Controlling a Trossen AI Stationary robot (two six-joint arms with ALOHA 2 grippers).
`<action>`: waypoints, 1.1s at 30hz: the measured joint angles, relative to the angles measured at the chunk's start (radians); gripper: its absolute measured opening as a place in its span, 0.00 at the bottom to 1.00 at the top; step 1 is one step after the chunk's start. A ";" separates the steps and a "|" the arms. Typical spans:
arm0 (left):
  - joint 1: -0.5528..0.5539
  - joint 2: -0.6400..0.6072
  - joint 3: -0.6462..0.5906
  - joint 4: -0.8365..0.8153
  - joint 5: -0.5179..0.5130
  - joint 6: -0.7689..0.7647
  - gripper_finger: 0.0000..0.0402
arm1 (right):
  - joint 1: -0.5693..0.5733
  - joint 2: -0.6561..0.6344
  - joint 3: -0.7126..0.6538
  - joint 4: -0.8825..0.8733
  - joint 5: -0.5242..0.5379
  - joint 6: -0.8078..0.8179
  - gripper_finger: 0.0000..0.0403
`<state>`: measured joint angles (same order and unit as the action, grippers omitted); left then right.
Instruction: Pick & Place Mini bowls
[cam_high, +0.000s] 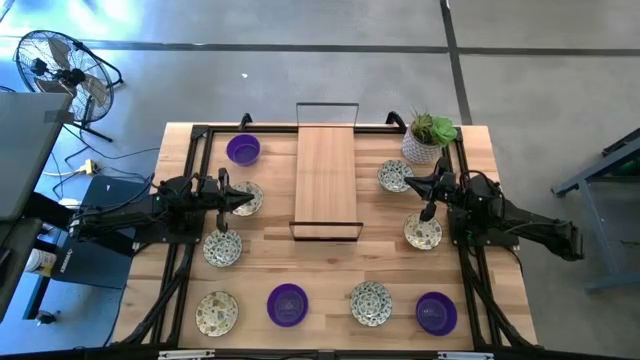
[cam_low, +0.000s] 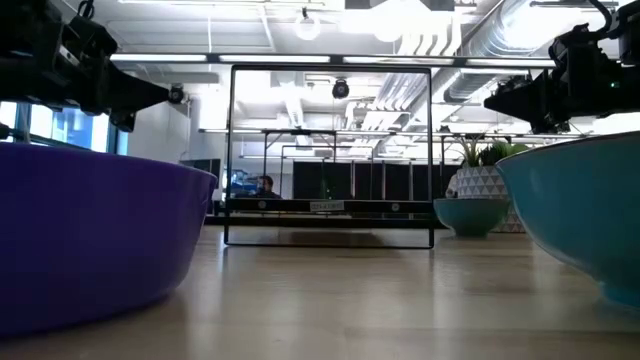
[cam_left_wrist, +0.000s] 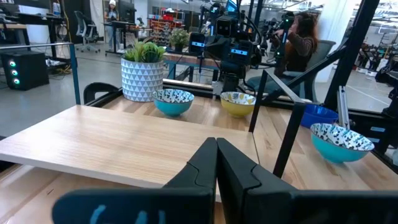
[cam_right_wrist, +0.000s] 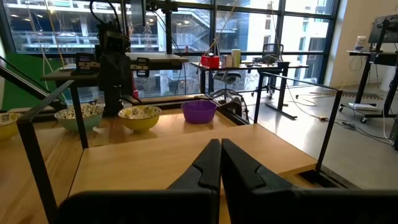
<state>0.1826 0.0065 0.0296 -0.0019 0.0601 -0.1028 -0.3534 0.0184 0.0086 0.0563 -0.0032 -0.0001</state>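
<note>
Both grippers are pinched shut on nothing, left gripper (cam_high: 243, 200) mid-left and right gripper (cam_high: 412, 181) mid-right of the frame, flanking the raised wooden shelf (cam_high: 326, 181), with the mini bowls (cam_high: 288, 303) scattered around it.

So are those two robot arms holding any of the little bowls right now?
No. The left end effector and the right end effector are both shut on nothing, each beside the raised wooden board.
</note>
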 joint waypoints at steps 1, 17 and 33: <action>0.000 0.000 0.000 0.000 0.000 0.000 0.00 | 0.000 0.000 0.000 0.000 0.000 0.000 0.00; 0.000 0.000 0.000 0.000 -0.009 0.000 0.00 | 0.000 0.000 0.000 0.108 -0.001 0.029 0.00; 0.000 0.000 0.000 0.001 -0.010 -0.008 0.00 | 0.001 0.000 0.015 0.379 -0.171 0.077 0.00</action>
<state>0.1829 0.0063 0.0296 -0.0013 0.0502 -0.1104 -0.3527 0.0189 0.0241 0.4352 -0.1740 0.0766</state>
